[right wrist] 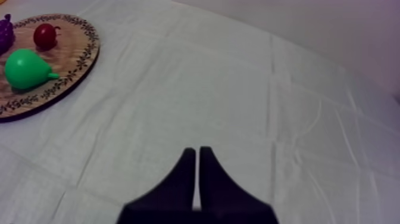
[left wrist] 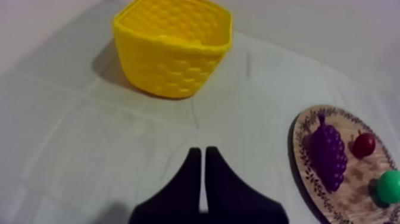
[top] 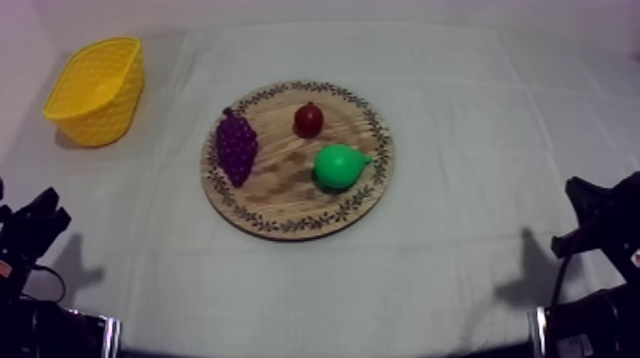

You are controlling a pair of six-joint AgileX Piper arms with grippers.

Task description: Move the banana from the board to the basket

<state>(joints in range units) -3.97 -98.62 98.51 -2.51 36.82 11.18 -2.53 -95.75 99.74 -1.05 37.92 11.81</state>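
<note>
The round wooden board [top: 286, 186] lies mid-table and carries a purple bunch of grapes [top: 235, 148], a small red fruit [top: 308, 120] and a green pear [top: 339, 166]. The yellow basket [top: 95, 90] stands upright at the far left; what I see of its inside is plain yellow weave. My left gripper [top: 43, 214] is raised at the left edge, far from both. Its fingers [left wrist: 199, 152] lie together as a narrow wedge, pointing toward the basket [left wrist: 172, 50]. My right gripper [top: 583, 195] rests low at the right, shut [right wrist: 197, 152] over bare cloth, with the board [right wrist: 77, 53] off to its side.
Grey-white cloth covers the table, with open room around the board and between board and basket. Beside the left gripper's view the grapes [left wrist: 327, 152], red fruit [left wrist: 363, 145] and pear [left wrist: 390, 186] lie on the board [left wrist: 357, 179].
</note>
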